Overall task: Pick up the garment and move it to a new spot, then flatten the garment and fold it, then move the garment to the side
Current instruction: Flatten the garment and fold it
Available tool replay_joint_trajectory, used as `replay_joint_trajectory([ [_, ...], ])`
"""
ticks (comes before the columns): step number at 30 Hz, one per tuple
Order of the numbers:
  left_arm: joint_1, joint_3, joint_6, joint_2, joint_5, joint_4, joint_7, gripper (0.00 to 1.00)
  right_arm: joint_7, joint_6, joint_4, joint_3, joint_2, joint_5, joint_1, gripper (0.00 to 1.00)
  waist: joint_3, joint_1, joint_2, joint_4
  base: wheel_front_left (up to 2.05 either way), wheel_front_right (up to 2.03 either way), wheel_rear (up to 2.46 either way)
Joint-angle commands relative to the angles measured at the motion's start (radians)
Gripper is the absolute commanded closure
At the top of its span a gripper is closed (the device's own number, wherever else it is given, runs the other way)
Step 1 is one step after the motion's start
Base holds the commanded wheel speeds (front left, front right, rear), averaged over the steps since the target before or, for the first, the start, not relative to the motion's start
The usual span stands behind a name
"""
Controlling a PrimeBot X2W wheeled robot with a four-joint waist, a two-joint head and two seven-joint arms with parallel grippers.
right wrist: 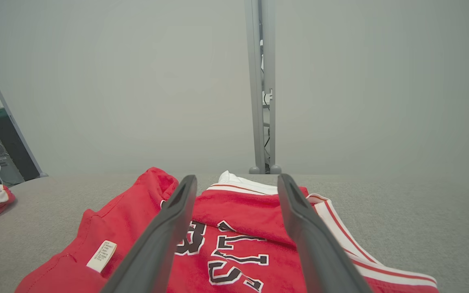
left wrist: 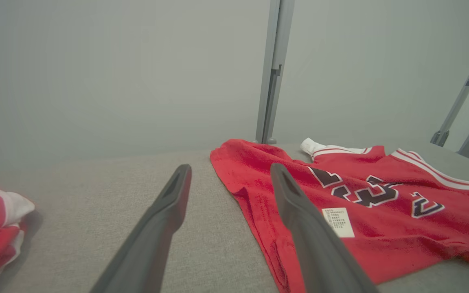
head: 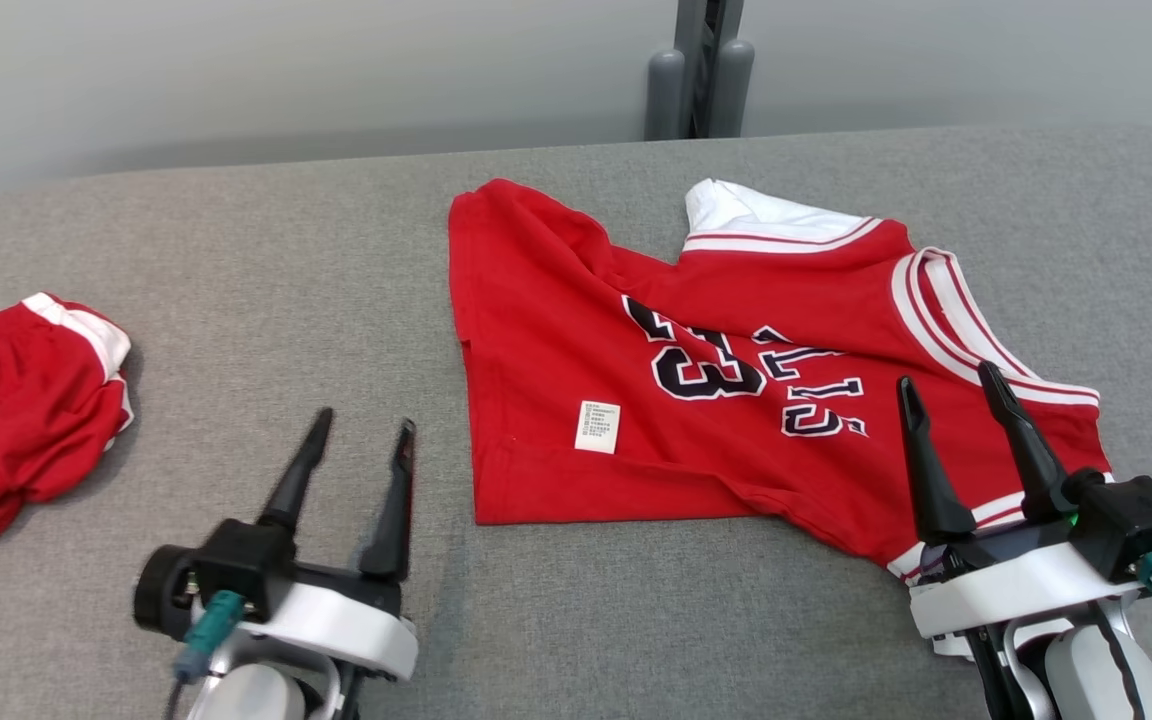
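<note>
Left end effector gapes empty, jersey just to its right. Right end effector is open and empty, jersey's near edge beneath it. Jersey's rumpled, so flattening, folding and shifting aside look undone.

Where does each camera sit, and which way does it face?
Head view: on the head, looking forward and down at the red jersey on the grey surface; the left end effector and right end effector show, both open.
Left wrist view: on the left wrist, looking low along its fingers toward the jersey and its white label.
Right wrist view: on the right wrist, looking along its fingers over the jersey's lettering.
Shared: both wrist views show the label and the grey post.
</note>
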Motion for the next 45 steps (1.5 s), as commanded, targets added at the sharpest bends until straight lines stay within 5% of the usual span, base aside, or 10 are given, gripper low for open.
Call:
replay_joint_trajectory([
  [1,-0.021,-0.014,-0.011,0.011,0.015,0.026,0.000,0.00,-0.001,0.000,0.003,-0.003,-0.006,0.004,-0.009,0.00,0.010,0.0000,-0.0001,-0.009,0.00,0.00,0.00],
  [9,-0.135,-0.106,-0.032,0.022,0.085,0.202,0.043,0.00,-0.001,0.000,0.008,-0.003,0.004,0.007,-0.020,0.00,0.055,0.0000,-0.0001,-0.058,0.00,0.00,0.00],
  [18,-0.253,-0.166,-0.007,0.051,0.165,0.361,0.087,0.00,-0.001,0.000,0.005,-0.011,0.018,0.007,-0.032,0.00,0.098,0.0000,-0.0001,-0.113,0.00,0.00,0.00],
  [30,-0.286,-0.195,-0.004,0.048,0.164,0.432,0.055,0.00,-0.001,0.000,0.011,-0.023,0.027,-0.001,-0.030,0.00,0.099,0.0000,-0.0001,-0.114,0.00,0.00,0.00],
  [31,-0.287,-0.199,-0.008,0.047,0.162,0.437,0.055,0.07,-0.001,0.000,0.012,-0.022,0.028,-0.002,-0.031,0.00,0.098,0.0000,-0.0001,-0.112,0.00,0.00,0.00],
  [32,-0.289,-0.202,-0.010,0.047,0.160,0.440,0.054,0.36,-0.001,0.000,0.012,-0.021,0.028,-0.001,-0.031,0.00,0.098,0.0000,-0.0001,-0.110,0.00,0.00,0.00],
  [36,-0.293,-0.213,-0.017,0.044,0.156,0.449,0.048,0.95,-0.001,0.000,0.012,-0.021,0.027,-0.003,-0.032,0.00,0.099,0.0000,-0.0001,-0.102,0.00,0.00,0.00],
  [45,-0.284,-0.206,-0.007,0.040,0.126,0.413,0.016,1.00,-0.001,0.000,0.019,-0.025,0.023,-0.006,-0.025,0.00,0.087,0.0000,-0.0001,-0.080,0.00,0.00,0.00],
])
